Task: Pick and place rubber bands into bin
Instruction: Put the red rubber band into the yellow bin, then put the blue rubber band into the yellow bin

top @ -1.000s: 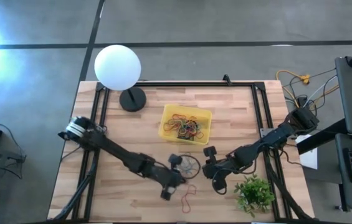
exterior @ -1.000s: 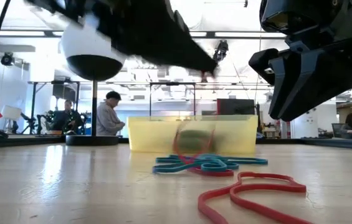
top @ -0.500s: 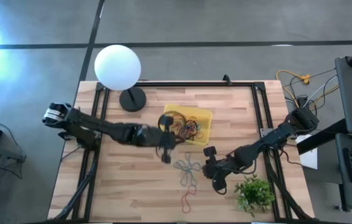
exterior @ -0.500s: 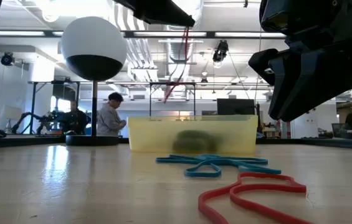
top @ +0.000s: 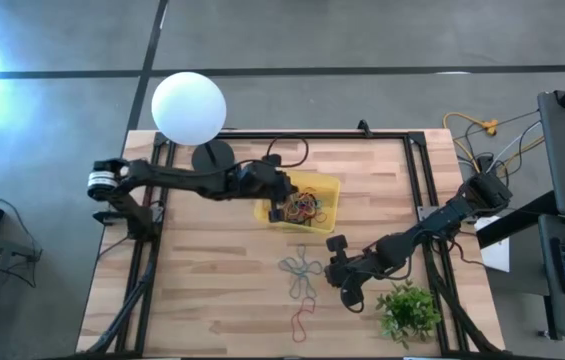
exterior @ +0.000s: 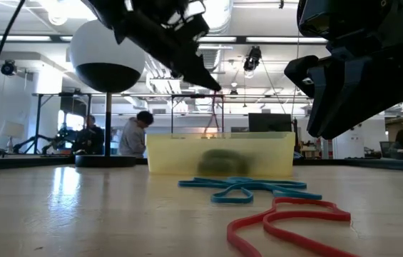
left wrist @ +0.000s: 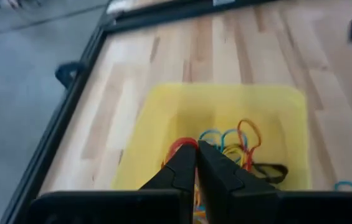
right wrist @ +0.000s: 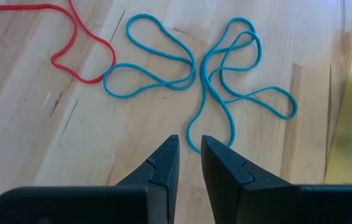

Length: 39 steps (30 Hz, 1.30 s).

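Wooden slats of the table (top: pixel 212 290) carry most of what matters to you: the yellow bin (top: pixel 324 186) sits near the middle-back, just beside the base of the white globe lamp (top: pixel 189 108), with a tangle of rubber bands (top: pixel 302 207) already inside.

Your left gripper (top: pixel 284 196) hangs over the bin's near-left edge, fingers pressed together — in the left wrist view a red band (left wrist: pixel 182 145) shows right at the fingertips, and it looks pinched there, though the tips hide the contact. Judging by this, you are at the drop step: the next move calls for spreading those fingers while they are over the bin's inside, not its rim, so the loop falls in and does not drape over the wall.

Your right gripper (top: pixel 336 272) waits low over the table in front of the bin, fingers narrowly parted and holding nothing. Just ahead of it lie the blue bands (right wrist: pixel 210 68), splayed flat on the wood, and a red loop (top: pixel 302 321) lies nearer the front edge — both are left to collect.
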### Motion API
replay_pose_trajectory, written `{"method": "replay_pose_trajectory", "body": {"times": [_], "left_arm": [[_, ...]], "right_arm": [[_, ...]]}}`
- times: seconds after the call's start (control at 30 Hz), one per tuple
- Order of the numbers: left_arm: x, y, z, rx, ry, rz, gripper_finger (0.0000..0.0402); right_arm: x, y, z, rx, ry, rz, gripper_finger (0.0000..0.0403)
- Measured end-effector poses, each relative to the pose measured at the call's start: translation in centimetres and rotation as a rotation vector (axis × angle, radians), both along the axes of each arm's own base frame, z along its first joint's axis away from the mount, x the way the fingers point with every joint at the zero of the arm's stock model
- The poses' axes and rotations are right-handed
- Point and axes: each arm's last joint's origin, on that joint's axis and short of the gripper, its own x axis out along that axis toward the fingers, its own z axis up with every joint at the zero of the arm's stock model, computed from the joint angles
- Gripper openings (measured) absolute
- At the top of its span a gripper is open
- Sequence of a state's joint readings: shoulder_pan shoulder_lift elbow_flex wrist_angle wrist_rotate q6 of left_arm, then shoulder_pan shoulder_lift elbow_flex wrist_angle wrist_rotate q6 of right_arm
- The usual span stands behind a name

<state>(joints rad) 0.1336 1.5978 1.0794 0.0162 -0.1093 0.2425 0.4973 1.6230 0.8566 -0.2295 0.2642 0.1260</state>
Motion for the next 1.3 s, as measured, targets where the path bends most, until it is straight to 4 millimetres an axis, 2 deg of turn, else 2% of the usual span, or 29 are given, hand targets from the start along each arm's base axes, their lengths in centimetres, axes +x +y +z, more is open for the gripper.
{"method": "replay_pose_trajectory", "body": {"times": [0.17,0.3,0.63,0.73,0.83,0.93,1.13,1.3], "left_arm": [[0.6,0.3,-1.4,-0.01,0.038,0.011,0.0],[0.6,0.5,-1.6,-0.011,0.047,0.041,0.0005],[0.5,0.7,-1.7,0.008,0.054,0.089,0.0102],[0.2,0.0,-1.5,0.007,0.082,0.079,0.0121],[-0.5,-1.5,-0.8,-0.041,0.103,0.062,0.0129],[-1.6,-3.8,-0.3,-0.099,0.147,0.042,0.013],[-3.9,-10.5,-0.5,-0.193,0.161,-0.079,0.013],[-5.9,-15.3,-1.8,-0.18,0.153,-0.023,0.013]], "right_arm": [[0.0,0.0,0.0,-0.004,0.0,0.006,0.0057],[0.0,0.0,0.0,-0.008,-0.001,0.01,0.0057],[0.0,0.0,0.0,-0.006,-0.003,0.01,0.0057],[0.1,0.0,0.0,0.005,-0.009,0.001,0.0057],[0.4,0.2,0.1,0.04,-0.057,0.005,0.0057],[0.7,0.6,0.2,0.111,-0.115,0.079,0.0057],[0.8,1.1,0.3,0.182,-0.219,0.227,0.0057],[1.3,1.5,0.3,0.217,-0.276,0.322,0.0057]]}}
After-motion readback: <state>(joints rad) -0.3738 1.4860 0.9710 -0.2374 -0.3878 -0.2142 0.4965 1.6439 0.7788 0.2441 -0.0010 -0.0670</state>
